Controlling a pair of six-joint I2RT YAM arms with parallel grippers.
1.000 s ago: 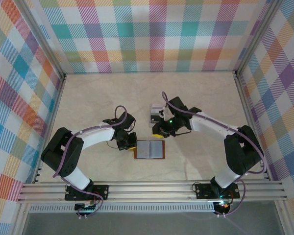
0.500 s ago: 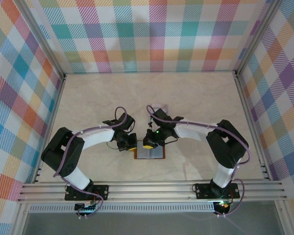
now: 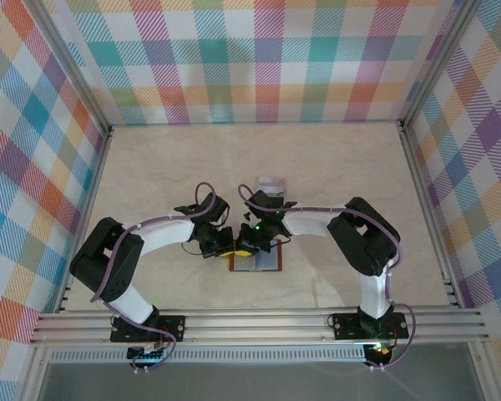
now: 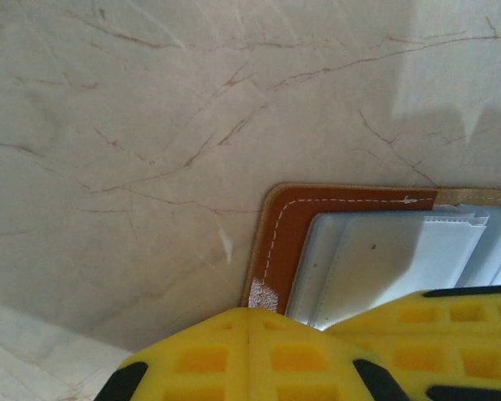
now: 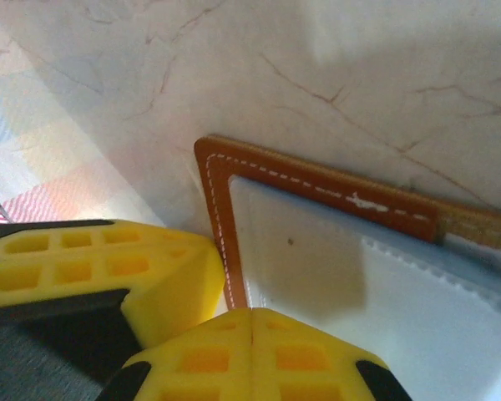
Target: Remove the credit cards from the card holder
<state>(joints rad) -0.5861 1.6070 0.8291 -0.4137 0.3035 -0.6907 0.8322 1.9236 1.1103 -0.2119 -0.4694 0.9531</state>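
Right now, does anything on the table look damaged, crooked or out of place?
Nothing stands out. The card holder lies open and flat on the table, and its white stitching looks intact. The left hand and the right hand are shut at its left side. Only a tiny dark speck marks the pale lining.

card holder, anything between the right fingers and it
Nothing visible does. In the right wrist view the shut right fingers are right at the card holder, by its brown stitched edge. The left fingers sit beside them at the corner, not in between.
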